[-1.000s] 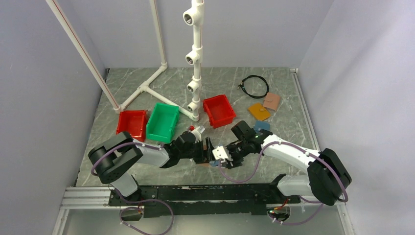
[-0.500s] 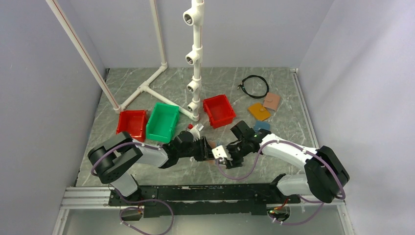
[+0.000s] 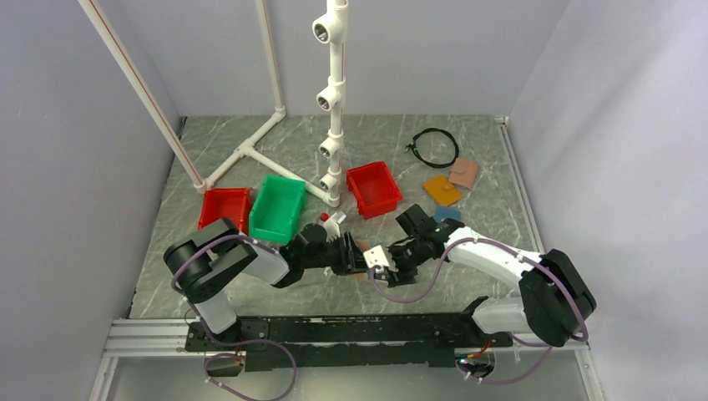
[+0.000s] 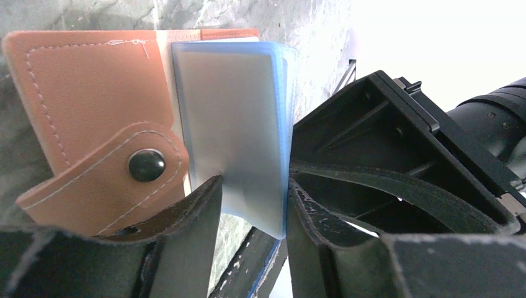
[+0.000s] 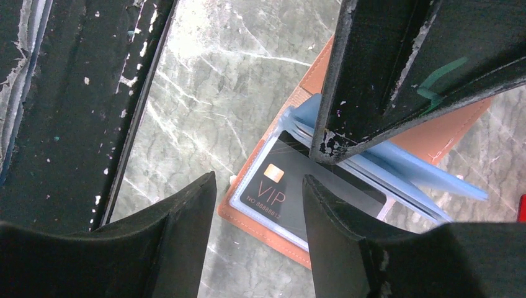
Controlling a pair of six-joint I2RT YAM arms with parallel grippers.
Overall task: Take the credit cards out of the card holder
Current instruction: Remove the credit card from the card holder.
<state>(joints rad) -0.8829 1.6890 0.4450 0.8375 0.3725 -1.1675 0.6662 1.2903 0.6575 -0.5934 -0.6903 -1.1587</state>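
Card holder: the card holder lay open on the marble table, at the near middle where the two arms met, just nearer than the right-hand red bin.
Snap tab: the snap tab, with its dark stud, lay on the leather to the left of the sleeves in the left wrist view.
Sleeves: the blue sleeves stood fanned up from the spine. A grey face showed through the front one, but it could not be told whether that was a card.
Dark card: the dark card, with a gold chip and "VIP" lettering, sat inside a clear sleeve on the flat half of the holder.
Left gripper: the left gripper had its fingers partly apart on either side of the lower edge of the sleeves. The right wrist view showed one finger tip resting on the fanned leaves. Whether the jaws pinched them could not be told.
Right gripper: the right gripper hung over the dark card with its fingers apart and nothing between them.
Behind the left arm: a green bin and a second red bin sat side by side.
Far right: an orange wallet, a brown wallet, a blue wallet and a black cable loop.
Far middle: a white pipe stand.
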